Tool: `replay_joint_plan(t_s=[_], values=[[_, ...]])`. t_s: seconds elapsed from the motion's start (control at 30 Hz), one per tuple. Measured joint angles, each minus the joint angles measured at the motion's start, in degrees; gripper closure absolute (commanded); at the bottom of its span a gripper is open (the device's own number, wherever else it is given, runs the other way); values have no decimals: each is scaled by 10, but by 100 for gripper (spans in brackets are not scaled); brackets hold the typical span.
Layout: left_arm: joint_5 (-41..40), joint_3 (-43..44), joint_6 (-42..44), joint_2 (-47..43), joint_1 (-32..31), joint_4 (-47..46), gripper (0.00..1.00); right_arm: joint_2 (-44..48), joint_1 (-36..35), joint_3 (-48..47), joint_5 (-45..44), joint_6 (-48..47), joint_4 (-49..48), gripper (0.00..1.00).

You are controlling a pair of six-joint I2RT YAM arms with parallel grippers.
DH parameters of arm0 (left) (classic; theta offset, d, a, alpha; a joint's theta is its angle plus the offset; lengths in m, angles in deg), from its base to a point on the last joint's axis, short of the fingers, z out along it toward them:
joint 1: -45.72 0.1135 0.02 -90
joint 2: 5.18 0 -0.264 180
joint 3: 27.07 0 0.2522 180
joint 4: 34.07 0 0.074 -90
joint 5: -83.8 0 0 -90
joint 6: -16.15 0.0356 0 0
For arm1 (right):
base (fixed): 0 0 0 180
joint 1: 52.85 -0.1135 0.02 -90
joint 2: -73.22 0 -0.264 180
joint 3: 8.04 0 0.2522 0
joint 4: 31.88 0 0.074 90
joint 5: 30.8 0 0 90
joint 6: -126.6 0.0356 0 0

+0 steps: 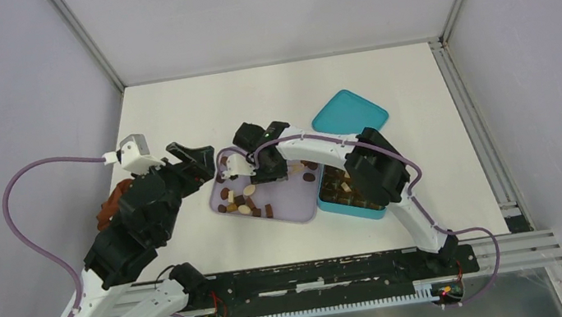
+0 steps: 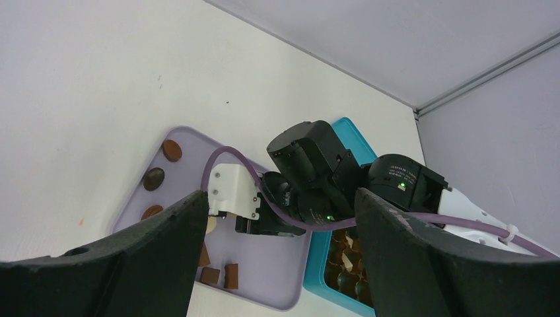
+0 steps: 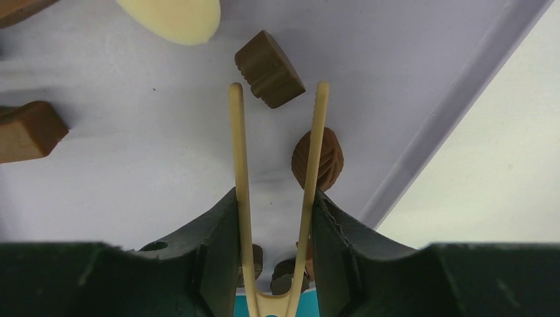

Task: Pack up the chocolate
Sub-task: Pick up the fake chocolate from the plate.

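Holding cream tweezers [image 3: 241, 152], right end effector [image 3: 274, 198] clamped on them, tips parted over lavender tray [image 1: 297, 206]. Chocolate [image 3: 269, 69] scattered on tray, more in teal box [image 1: 351, 211] right of tray. Left end effector [image 2: 280, 197] spread wide, empty, left of tray.

light: bright, even | shadows: soft, faint | focus: sharp in all views

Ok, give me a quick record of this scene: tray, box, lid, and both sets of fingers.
tray: lavender, loose chocolate on it
box: teal, partly filled, right of tray
lid: off, behind box
left fingers: open, empty, left of tray
right fingers: shut on tweezers, tips apart over tray, by a brown block
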Motion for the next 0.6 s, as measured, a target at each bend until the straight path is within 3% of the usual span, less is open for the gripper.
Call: replay_joint_plan(t_s=[0.6], values=[[0,0,0,0,0,0,14,-11,-9,-14,-6,0,4,61]])
